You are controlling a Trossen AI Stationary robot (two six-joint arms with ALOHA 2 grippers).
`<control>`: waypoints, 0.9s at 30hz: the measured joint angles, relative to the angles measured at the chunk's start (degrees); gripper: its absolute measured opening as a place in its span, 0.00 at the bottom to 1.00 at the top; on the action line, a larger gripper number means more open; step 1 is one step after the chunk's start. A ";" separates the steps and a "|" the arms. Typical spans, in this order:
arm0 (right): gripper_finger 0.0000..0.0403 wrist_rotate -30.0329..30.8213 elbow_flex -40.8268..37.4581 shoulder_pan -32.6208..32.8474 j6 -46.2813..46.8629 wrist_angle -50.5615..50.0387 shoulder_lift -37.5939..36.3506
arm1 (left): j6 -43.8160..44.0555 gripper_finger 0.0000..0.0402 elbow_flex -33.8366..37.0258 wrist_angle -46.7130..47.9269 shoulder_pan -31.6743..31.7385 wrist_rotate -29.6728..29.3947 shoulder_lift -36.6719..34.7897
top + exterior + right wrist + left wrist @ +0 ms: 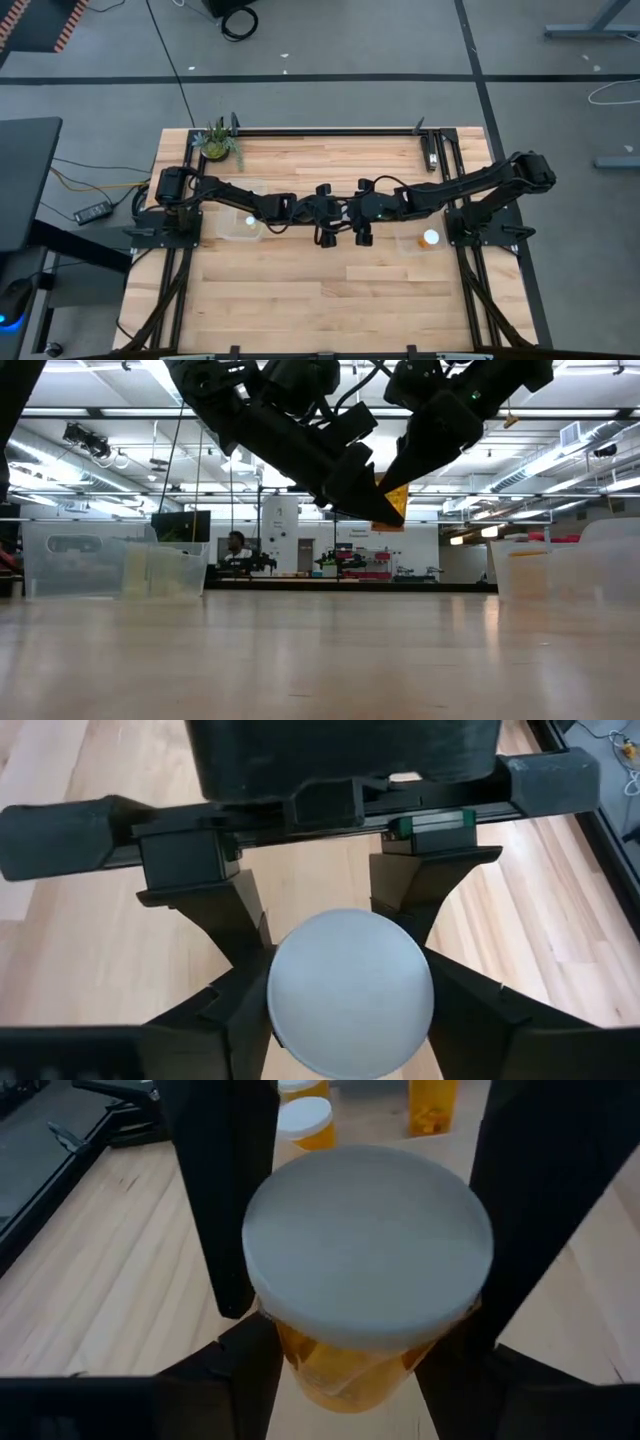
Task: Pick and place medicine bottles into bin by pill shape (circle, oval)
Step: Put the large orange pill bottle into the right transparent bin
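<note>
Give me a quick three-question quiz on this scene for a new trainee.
1. True or false: the potted plant stands at a table corner on the left arm's side.
2. Above mid-table, what grips the medicine bottle? A) the left gripper alone, B) the right gripper alone, C) both.
3. What colour is that bottle's cap?
Key: 1 true; 2 C; 3 white.

Arms (330, 205) crossing table (300, 290) centre; bins (110, 568) at sides, front half free.
</note>
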State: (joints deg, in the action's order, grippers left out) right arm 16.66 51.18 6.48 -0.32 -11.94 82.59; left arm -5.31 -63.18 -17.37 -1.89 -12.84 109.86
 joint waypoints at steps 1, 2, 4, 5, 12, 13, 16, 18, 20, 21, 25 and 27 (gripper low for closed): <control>0.57 0.33 0.00 0.02 -0.20 -0.14 0.00 | -0.08 0.54 0.00 0.12 0.00 -0.02 0.00; 0.57 0.68 0.00 0.02 -0.36 -0.58 -0.19 | -0.10 0.55 0.00 0.45 0.01 -0.02 0.00; 0.57 0.90 -0.02 0.02 -0.34 -1.84 -0.94 | -0.08 0.57 0.00 1.04 0.01 -0.02 0.00; 0.57 0.95 -0.02 0.02 -0.06 -2.29 -1.44 | -0.01 0.59 0.00 1.08 0.02 -0.02 0.00; 0.55 1.34 -0.02 0.52 3.53 -8.01 -5.72 | 0.40 0.71 0.00 1.72 0.12 -0.02 0.00; 0.55 1.34 -0.02 0.74 4.10 -8.90 -6.12 | 0.53 0.71 0.00 1.88 0.13 -0.02 0.00; 0.56 1.34 -0.02 1.86 5.34 -11.47 -7.26 | 0.60 0.71 0.00 2.18 0.13 -0.02 0.00; 0.56 1.32 -0.02 2.68 6.28 -12.99 -7.93 | 0.63 0.70 0.00 2.62 0.13 0.00 0.00; 0.56 1.31 -0.02 3.61 7.50 -14.87 -8.75 | 1.04 0.69 0.00 2.81 0.11 0.00 0.00; 0.56 1.32 -0.02 4.22 8.19 -16.14 -9.37 | 1.25 0.69 0.00 2.94 0.11 0.00 0.00; 0.56 1.31 -0.04 6.61 12.78 -22.04 -12.50 | 1.23 0.67 0.00 4.08 0.11 0.00 0.00; 0.56 1.34 -0.04 7.98 15.60 -24.85 -14.42 | 1.23 0.66 0.00 4.14 0.11 0.00 0.00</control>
State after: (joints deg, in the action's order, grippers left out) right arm 18.00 51.13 14.47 15.28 -36.80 68.16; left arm -4.08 -63.18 -13.23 -1.78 -12.84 109.86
